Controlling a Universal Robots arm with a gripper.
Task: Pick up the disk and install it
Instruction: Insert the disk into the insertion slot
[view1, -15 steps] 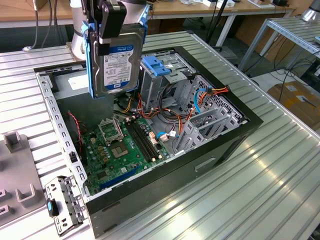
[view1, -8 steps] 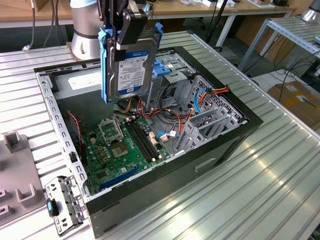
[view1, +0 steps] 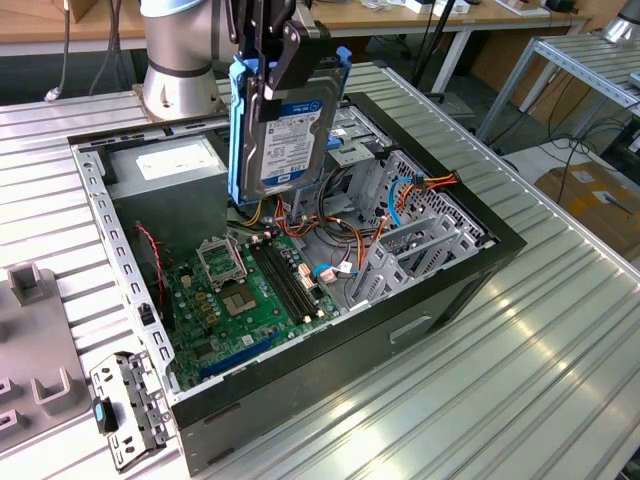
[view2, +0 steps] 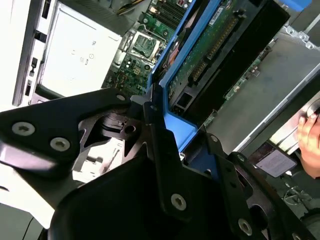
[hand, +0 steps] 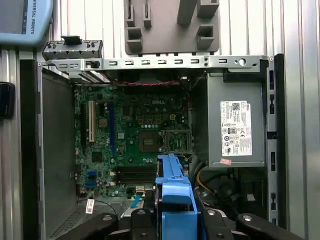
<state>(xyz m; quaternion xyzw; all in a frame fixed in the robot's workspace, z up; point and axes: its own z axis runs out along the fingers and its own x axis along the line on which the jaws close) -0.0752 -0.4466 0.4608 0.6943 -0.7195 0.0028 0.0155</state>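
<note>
Tool: black two-finger tool (view1: 283, 52), clamped on the disk's top edge.
Disk: flat dark hard-drive disk with bright blue plastic carrier rails (view1: 285, 130), hanging on edge, roughly upright, over the open case; in the exterior view, 12 o'clock of the motherboard.
Case: open black metal desktop case (view1: 440, 290), lying on the ribbed aluminium worktop (view1: 520, 390).
Inside: green motherboard (view1: 240, 300); grey power supply box (view1: 165, 165) at its 11 o'clock.
Bracket: flat perforated metal bracket with a small blue clip (view1: 125, 405), on the worktop just beside the case, at its 7 o'clock.

An open computer case (view1: 330, 370) holds a green motherboard (view1: 240, 300) and, seemingly, a grey power supply (view1: 165, 165).
</note>
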